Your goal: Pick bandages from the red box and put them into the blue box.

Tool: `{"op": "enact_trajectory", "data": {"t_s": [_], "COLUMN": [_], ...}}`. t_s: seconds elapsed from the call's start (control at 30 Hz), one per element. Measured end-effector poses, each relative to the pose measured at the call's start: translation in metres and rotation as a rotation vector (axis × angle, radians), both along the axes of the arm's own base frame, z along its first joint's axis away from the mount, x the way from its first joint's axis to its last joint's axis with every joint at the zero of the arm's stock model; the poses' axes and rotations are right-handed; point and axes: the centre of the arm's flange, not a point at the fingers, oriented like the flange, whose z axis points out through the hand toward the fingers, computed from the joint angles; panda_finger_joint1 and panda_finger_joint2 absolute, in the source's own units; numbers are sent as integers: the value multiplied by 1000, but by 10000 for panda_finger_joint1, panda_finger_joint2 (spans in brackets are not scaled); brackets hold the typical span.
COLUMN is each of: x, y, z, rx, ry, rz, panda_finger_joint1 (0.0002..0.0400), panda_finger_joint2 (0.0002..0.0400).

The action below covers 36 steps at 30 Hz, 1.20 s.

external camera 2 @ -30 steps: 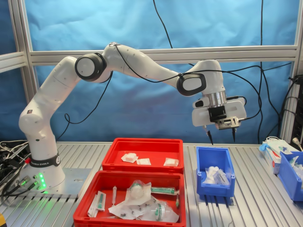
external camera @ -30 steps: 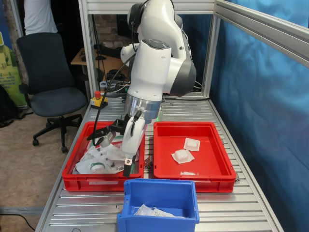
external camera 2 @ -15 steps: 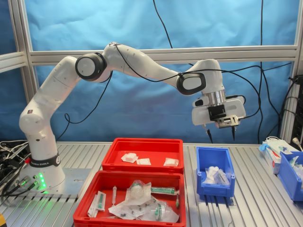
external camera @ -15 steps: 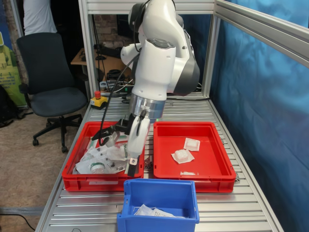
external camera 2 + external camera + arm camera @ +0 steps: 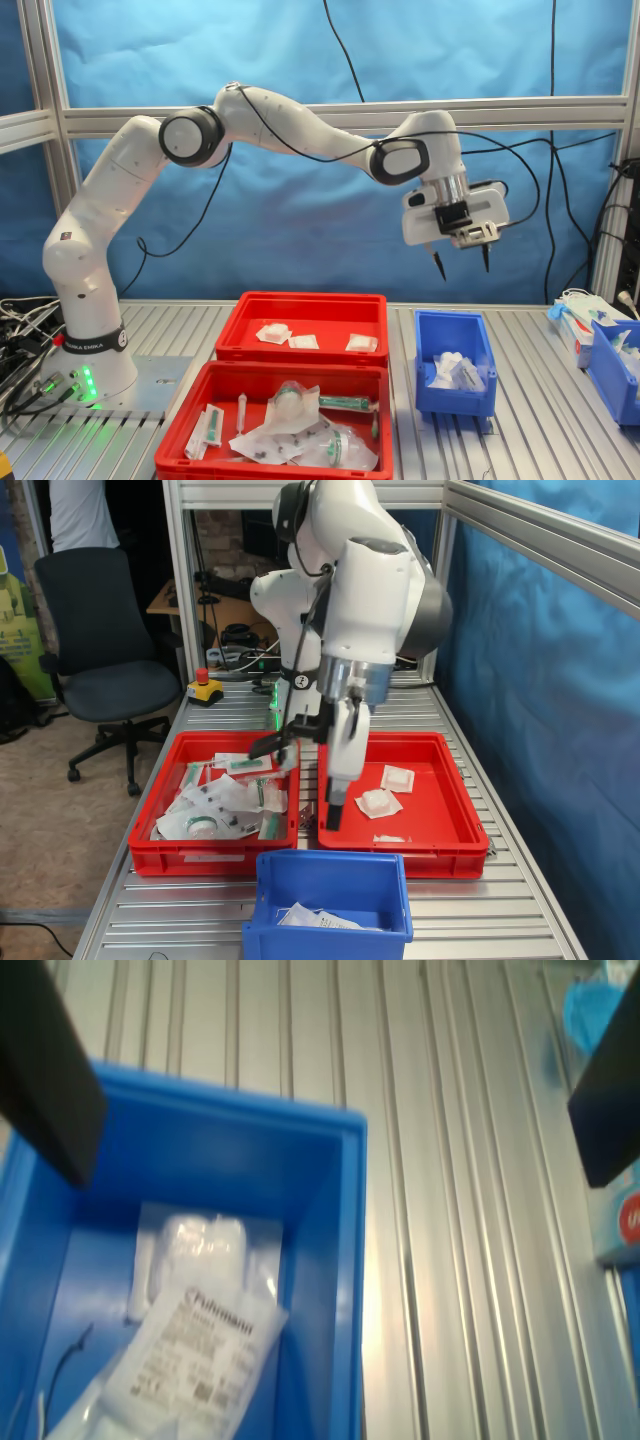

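My gripper (image 5: 463,268) hangs open and empty, high above the blue box (image 5: 455,345). In the first exterior view its fingers (image 5: 333,815) show in front of the gap between the two red trays. The wrist view looks down past both dark fingers (image 5: 45,1070) into the blue box (image 5: 340,1260), where white packets (image 5: 190,1330) lie. The red box (image 5: 435,785) holds three square white bandages (image 5: 378,802), which also show in the rear tray (image 5: 300,312) in the second exterior view. The blue box (image 5: 330,880) stands at the front in the first exterior view.
A twin red tray (image 5: 200,858) heaped with green-marked wrappers (image 5: 290,420) stands beside the red box. Another blue bin (image 5: 615,365) and a packet carton (image 5: 585,315) sit at the second exterior view's right. A red stop button (image 5: 203,683) and frame posts (image 5: 180,600) stand behind.
The gripper hangs high above the blue box, still open and empty. In the first exterior view the wrist has swung to the right, toward the red box.
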Motion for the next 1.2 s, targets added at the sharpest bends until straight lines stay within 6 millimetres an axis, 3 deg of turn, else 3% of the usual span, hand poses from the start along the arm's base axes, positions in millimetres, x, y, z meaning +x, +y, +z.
{"op": "enact_trajectory", "data": {"t_s": [0.37,0.63,0.8,1.0,1.2], "x": [-24,-67,-96,-115,-141], "y": [43,59,58,47,23], "z": [48,67,68,66,61], "rx": [88,156,189,204,214], "ry": [-33,1,36,60,90], "rz": [68,103,111,101,68], "panda_finger_joint1": [400,400,400,400,400], "panda_finger_joint2": [400,400,400,400,400]}}
